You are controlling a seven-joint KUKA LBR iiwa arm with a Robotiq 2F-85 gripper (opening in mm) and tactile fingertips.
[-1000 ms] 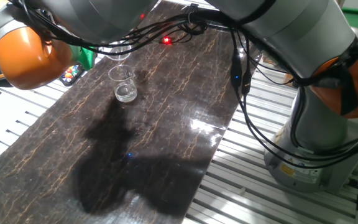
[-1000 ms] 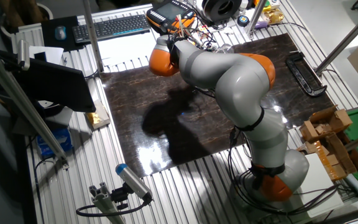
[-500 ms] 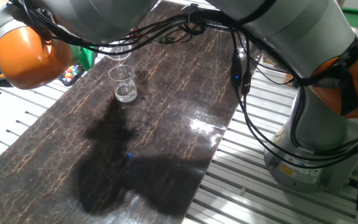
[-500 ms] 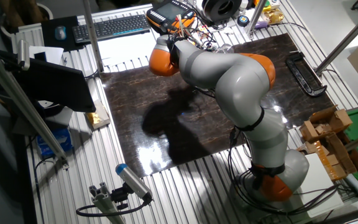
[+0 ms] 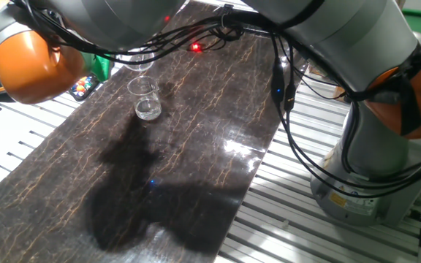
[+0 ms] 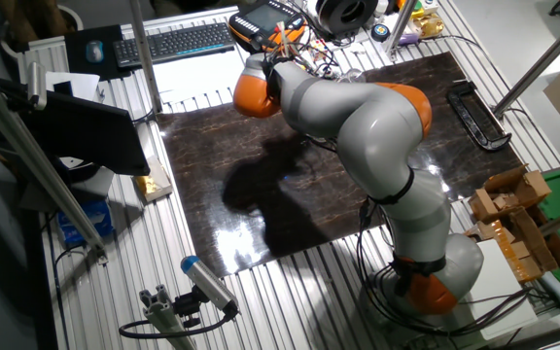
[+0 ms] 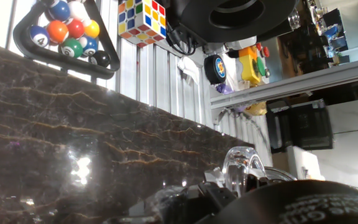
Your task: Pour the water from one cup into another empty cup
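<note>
The shorter clear cup (image 5: 146, 98) stands upright on the dark marbled table (image 5: 196, 146), with a shine at its bottom. Just behind it, partly hidden by cables and the arm, is the wider clear tumbler (image 5: 139, 60). In the hand view its clear plastic (image 7: 243, 167) sits low in the picture, right at my gripper (image 7: 229, 190), which looks shut on it from the side. The fingers themselves are mostly hidden by the dark hand body. I cannot make out the water. In the other fixed view the arm (image 6: 358, 117) covers one cup, and the other's clear rim shows just past it.
A rack of billiard balls (image 7: 67, 31) and a Rubik's cube (image 7: 143, 20) lie beyond the table's far edge. Black cables (image 5: 283, 80) hang from the arm over the table. The arm's base (image 5: 371, 168) stands at the right, on slatted aluminium.
Nothing has moved. Only a red light spot near the table's far end went off and came back on.
</note>
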